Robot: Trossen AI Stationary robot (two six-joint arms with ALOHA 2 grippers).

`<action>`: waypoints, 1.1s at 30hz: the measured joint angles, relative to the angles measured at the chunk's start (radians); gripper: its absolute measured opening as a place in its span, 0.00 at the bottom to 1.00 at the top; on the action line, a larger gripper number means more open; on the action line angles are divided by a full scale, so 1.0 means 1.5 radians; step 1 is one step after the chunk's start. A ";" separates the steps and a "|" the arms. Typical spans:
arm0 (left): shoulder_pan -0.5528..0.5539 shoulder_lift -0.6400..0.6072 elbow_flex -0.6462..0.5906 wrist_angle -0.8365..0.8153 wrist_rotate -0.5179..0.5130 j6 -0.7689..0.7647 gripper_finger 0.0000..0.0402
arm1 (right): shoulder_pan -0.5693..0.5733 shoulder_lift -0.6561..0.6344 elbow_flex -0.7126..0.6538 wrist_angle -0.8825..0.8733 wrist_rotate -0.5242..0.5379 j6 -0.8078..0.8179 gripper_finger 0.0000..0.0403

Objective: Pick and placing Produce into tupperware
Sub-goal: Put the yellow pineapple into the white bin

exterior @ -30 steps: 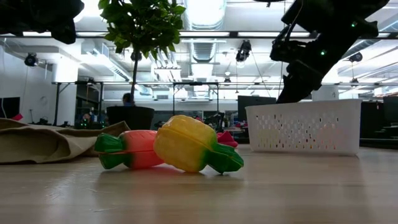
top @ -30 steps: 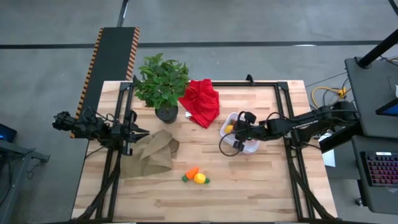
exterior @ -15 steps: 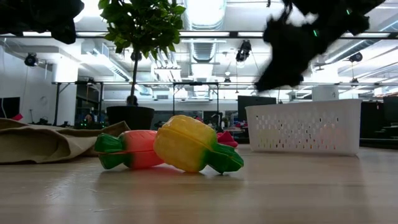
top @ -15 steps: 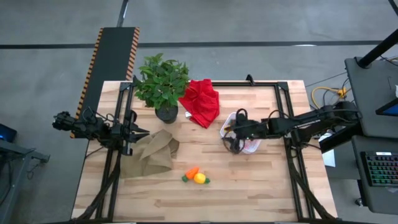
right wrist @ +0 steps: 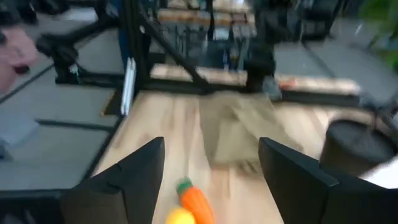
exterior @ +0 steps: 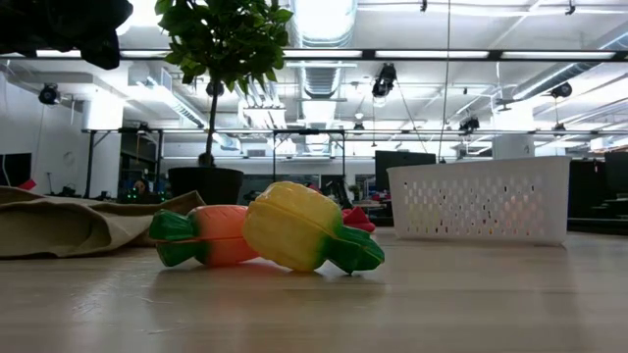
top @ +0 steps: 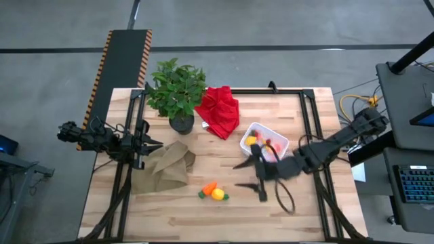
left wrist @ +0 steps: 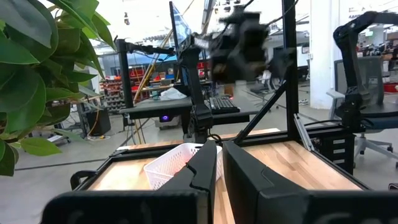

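Two produce pieces lie side by side on the table, an orange one and a yellow one with green tips; the low view shows them too. The white tupperware stands at the right, with a yellow piece and red-pink pieces inside. My right gripper is open and empty, between the tupperware and the two loose pieces; its wrist view shows the orange piece ahead between its fingers. My left gripper is shut at the table's left edge, over the tan cloth.
A potted green plant stands at the far left and a red cloth lies next to it. The tan cloth lies left of the loose produce. Bare wood shows along the near edge.
My right gripper has left the place over the tupperware and swung toward the table's near edge and left, toward the two loose pieces. It has gone out of the low view. The tupperware's contents now show from above.
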 joint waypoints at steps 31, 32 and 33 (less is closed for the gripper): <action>0.000 0.003 0.000 -0.001 0.006 0.016 0.04 | 0.067 0.535 0.533 -0.477 0.169 0.275 0.90; 0.000 0.003 0.000 -0.001 0.006 0.019 0.04 | 0.066 0.547 0.545 -0.485 0.157 0.285 0.90; 0.000 0.003 0.000 -0.001 0.005 0.021 0.04 | 0.066 0.557 0.553 -0.496 0.148 0.289 0.89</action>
